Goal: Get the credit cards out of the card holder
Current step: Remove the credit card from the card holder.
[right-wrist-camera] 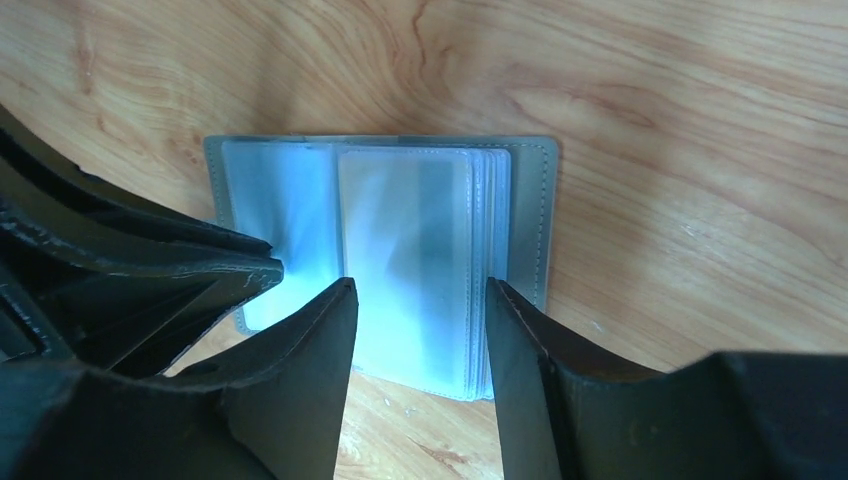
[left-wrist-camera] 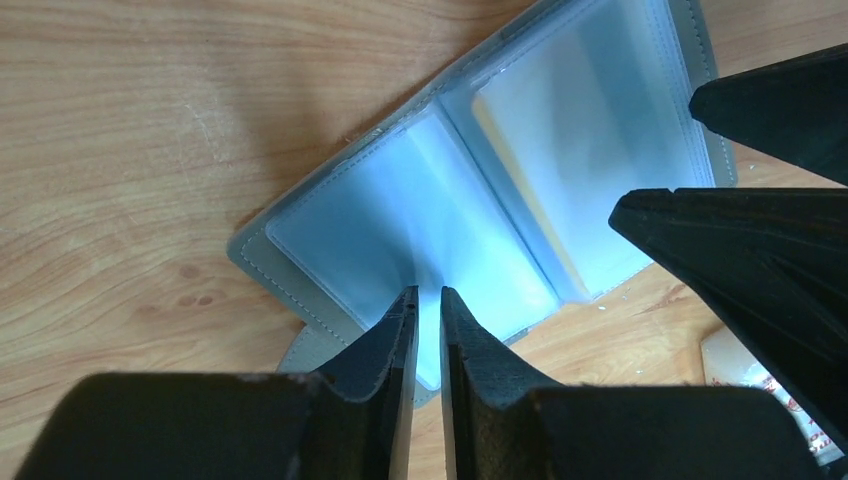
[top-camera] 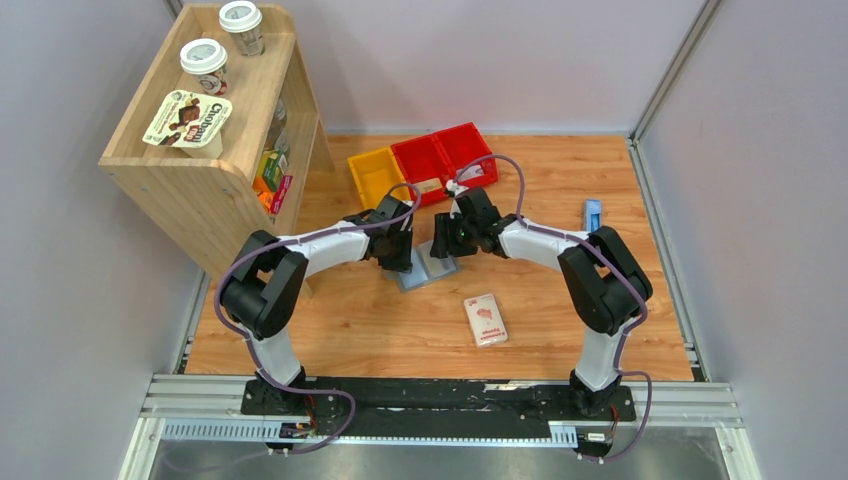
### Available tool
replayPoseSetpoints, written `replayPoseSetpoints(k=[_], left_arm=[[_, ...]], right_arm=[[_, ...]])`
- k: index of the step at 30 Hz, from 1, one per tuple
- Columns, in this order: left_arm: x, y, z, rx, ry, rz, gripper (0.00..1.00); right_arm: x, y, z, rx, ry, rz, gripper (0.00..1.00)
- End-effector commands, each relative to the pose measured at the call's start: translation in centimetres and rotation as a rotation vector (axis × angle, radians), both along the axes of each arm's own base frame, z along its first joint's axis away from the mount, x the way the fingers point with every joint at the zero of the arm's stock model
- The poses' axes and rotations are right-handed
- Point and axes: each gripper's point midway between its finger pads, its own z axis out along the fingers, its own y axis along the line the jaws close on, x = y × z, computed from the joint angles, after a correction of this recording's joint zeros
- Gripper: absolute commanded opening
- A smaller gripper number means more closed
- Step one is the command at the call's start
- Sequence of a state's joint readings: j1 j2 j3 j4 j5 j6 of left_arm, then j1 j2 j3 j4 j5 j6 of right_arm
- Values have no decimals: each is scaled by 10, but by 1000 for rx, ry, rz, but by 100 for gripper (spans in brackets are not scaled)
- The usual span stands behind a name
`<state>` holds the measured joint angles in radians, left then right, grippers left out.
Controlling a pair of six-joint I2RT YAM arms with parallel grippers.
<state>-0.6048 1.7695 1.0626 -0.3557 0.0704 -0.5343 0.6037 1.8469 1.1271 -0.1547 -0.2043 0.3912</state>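
1. Nearest the arm bases, a flat white-and-pink packet [top-camera: 485, 320] lay on the wooden counter [top-camera: 350, 330], well apart from the work.
2. Further in, the small grey bifold card holder [top-camera: 427, 270] with pale blue clear sleeves lay open between both arms.
3. The left gripper [left-wrist-camera: 428, 300] had its fingers almost together, tips at the left page. Whether they nipped a sleeve was unclear.
4. The right gripper [right-wrist-camera: 420, 290] stood apart, straddling the right sleeve stack, whose long side ran straight away from it. It looked better placed to draw.
5. Of the tan credit cards [left-wrist-camera: 520, 195], only one edge showed through a sleeve, and their number was hidden.
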Motion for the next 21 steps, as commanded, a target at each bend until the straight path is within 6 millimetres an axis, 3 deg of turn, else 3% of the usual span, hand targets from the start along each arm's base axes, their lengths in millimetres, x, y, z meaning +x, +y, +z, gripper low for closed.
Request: replayPoseSetpoints(k=[1,12,21], left_arm=[[-9,7,-14,21,44,18,22],[-10,4,-13,-9,41,19,21],[-10,3,-5,-42,28,29,21]], right_arm=[[5,19,33,96,-67,67,51],[-10,36,50,200,-36,141,50],[-3,28,46,164,-41,87,57]])
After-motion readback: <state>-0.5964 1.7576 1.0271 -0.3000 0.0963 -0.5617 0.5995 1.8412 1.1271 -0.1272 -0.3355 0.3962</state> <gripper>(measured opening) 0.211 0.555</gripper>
